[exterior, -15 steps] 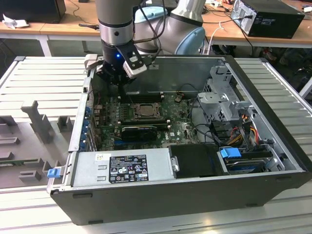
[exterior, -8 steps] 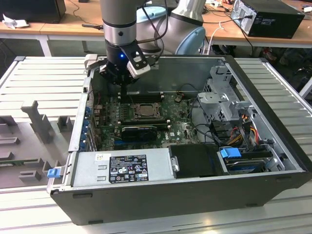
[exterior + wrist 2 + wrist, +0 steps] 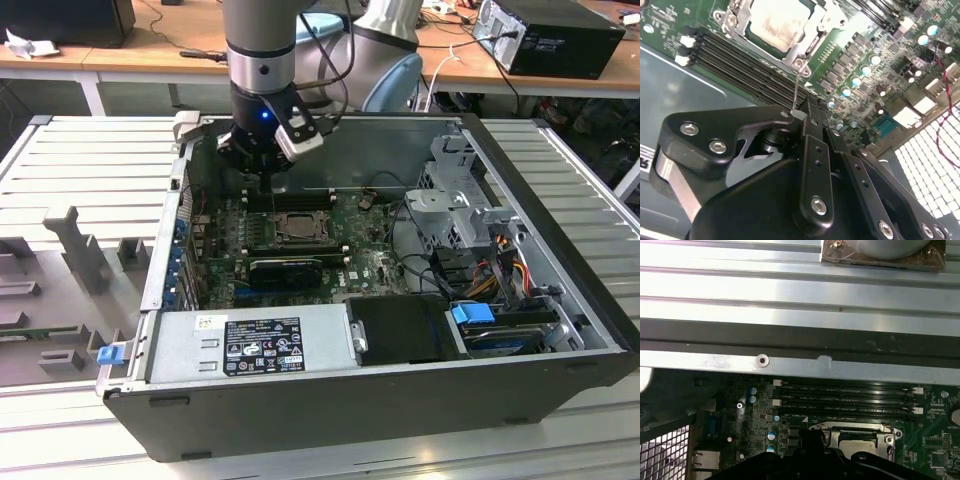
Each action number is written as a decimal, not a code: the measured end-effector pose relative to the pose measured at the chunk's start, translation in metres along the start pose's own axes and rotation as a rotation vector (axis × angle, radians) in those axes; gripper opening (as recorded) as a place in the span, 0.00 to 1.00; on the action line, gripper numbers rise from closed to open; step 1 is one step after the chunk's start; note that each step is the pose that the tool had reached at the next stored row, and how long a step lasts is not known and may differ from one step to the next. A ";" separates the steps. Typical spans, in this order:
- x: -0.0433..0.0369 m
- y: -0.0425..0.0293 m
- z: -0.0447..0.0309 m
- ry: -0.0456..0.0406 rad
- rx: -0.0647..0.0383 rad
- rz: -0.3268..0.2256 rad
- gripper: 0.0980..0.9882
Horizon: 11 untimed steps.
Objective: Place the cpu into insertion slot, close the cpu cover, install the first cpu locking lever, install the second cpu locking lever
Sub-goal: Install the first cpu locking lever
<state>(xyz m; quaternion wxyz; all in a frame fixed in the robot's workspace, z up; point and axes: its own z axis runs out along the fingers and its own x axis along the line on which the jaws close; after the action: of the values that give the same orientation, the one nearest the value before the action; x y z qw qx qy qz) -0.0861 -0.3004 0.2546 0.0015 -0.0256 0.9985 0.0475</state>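
So the gripper is being held clenched, with the flat shiny tip of the thin wire locking lever being touched at its side. The lever's long axis is running straight ahead to a socket corner. Just beyond, past the black memory slots, the dull silver cpu is being framed by the stamped-metal cpu cover in the insertion slot.

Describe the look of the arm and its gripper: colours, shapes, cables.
The arm is a silver-grey tube with a black wrist and a small blue light. Black cables loop beside it; a pale box is mounted at the wrist. The gripper is matte black: rounded linked bars with silver screws.
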 end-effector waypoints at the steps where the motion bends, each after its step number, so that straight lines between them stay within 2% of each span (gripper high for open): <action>1: -0.0014 -0.0001 0.0001 0.0000 0.000 0.000 0.01; 11: -0.0150 -0.0008 0.0005 -0.0002 0.000 0.000 0.01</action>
<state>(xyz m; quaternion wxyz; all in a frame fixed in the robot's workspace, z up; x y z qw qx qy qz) -0.0710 -0.3003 0.2542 0.0016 -0.0256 0.9985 0.0476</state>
